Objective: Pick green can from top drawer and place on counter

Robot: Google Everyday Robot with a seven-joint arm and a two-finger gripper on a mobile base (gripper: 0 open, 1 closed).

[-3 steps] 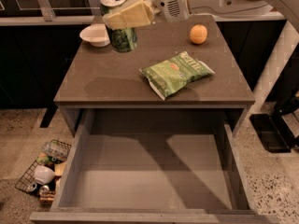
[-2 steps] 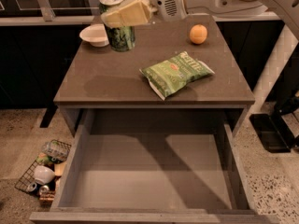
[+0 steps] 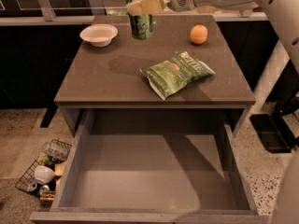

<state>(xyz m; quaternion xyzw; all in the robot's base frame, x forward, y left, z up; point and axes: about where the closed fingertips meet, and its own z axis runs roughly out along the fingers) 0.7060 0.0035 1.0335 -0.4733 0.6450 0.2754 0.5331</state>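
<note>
The green can (image 3: 141, 27) is held upright in the air over the far middle of the counter (image 3: 107, 78), its base well above the surface. My gripper (image 3: 140, 6) reaches in from the upper right and its pale fingers (image 3: 148, 3) are shut around the can's upper part, partly hiding the silver top. The top drawer (image 3: 70, 167) is pulled wide open below the counter's front edge, with nothing on its grey floor.
A white bowl (image 3: 99, 34) sits left of the can. An orange fruit (image 3: 199, 33) sits to its right. A flat green chip bag (image 3: 177, 73) lies mid-counter. A wire basket (image 3: 44, 171) of clutter stands on the floor at left, and a black base (image 3: 271, 132) at right.
The gripper has carried the can to the right and farther back over the counter, away from the bowl. The bowl, fruit, bag and drawer have not moved.
</note>
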